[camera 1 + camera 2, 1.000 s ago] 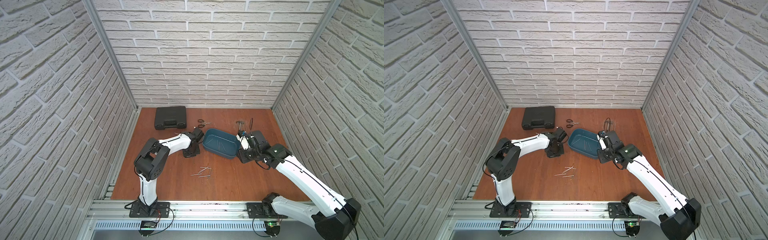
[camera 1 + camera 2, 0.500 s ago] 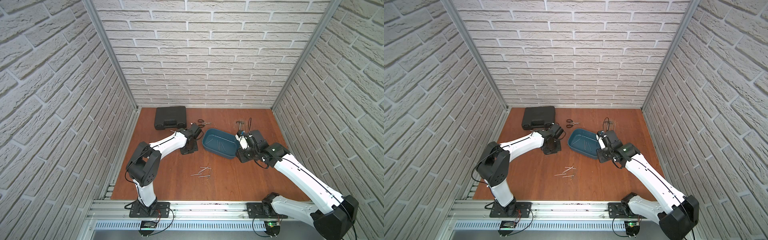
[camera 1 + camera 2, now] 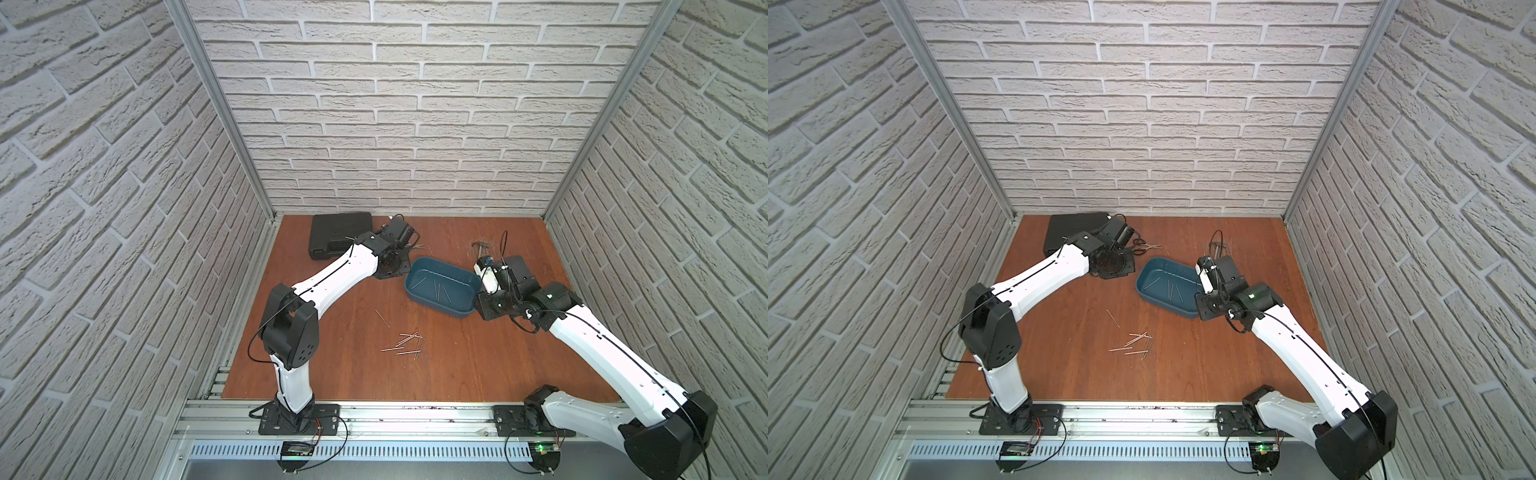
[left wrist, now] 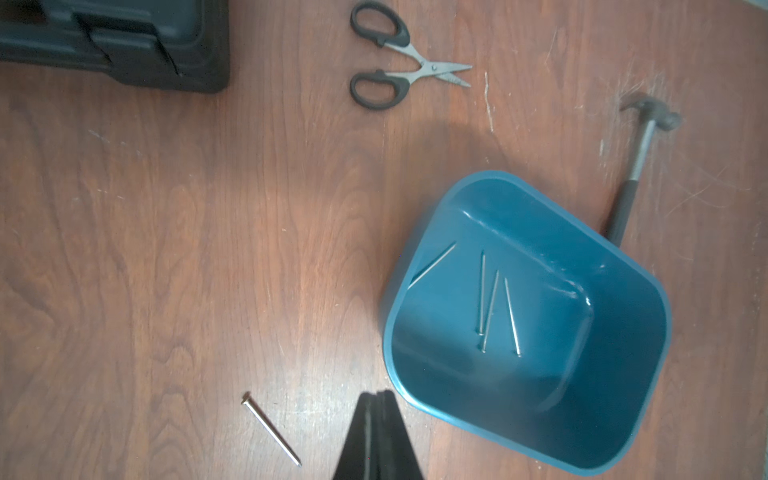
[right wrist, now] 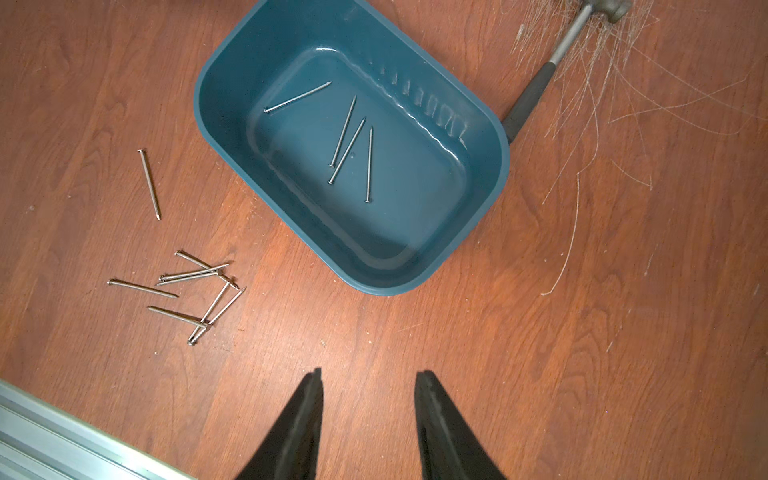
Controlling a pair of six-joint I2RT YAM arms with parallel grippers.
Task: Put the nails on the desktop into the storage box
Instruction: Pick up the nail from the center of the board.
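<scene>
Four thin silvery metal nails [image 5: 344, 132] sit in the teal plastic tub [image 3: 440, 308]. Roughly eight are left on the reddish wood tabletop [image 3: 353, 374], lower in a top view. The left gripper [image 4: 376, 397] is closed tight and the right gripper [image 5: 369, 374] half-open, both empty.

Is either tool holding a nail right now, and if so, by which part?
Nothing is held. The left tool is shut with no nail showing in it; the right tool stands open and empty.

Stereo head sits high over my base rail [image 3: 415, 409], facing down and forward across the whole desktop [image 3: 457, 374]; both top views nearly coincide. My two wrist cameras look down from close range; both share the storage box [image 4: 615, 374] and its four nails [image 4: 490, 311].
</scene>
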